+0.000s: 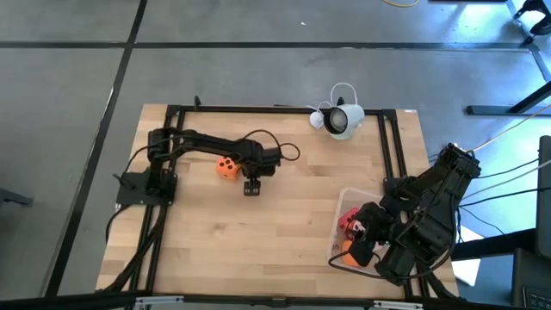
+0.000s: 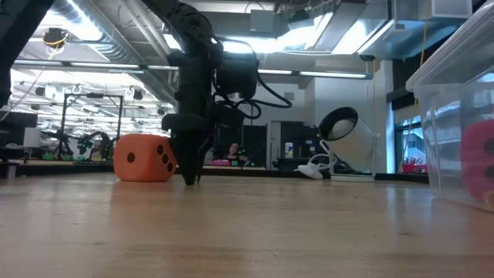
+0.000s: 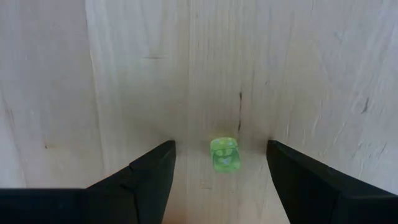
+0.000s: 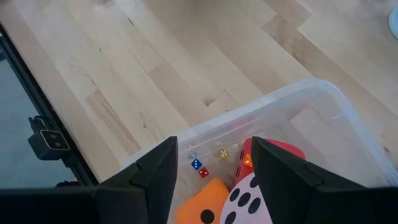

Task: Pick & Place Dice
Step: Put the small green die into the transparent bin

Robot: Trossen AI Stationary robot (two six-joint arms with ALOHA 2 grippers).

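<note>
One orange die [image 1: 227,167] with dark pips sat alone on the wooden tabletop [image 1: 284,232], just beside the left end effector [image 1: 251,188]; in the low view it showed rounded edges, a single pip on one face and three on the next. That end effector pointed straight down with its tips at the tabletop, and its fingers [image 3: 152,177] were spread apart around a tiny translucent green die [image 3: 225,154] lying on the wood between them, touched by neither finger.

Three large dice lay in a clear plastic bin [image 4: 323,102] at the tabletop's right front corner: a second orange die [image 4: 202,205], a red die [image 4: 277,151] and a pale pink die [image 4: 252,202] with black pips, all pressed close together. Four tiny dice [image 4: 208,163] lay on the bin's floor beside them: one blue, one red and two paler ones.

The right end effector [image 4: 214,180] hung over the bin's near wall, its fingers parted and holding nothing.

A white desk lamp [image 1: 340,119] lay at the tabletop's far edge.
</note>
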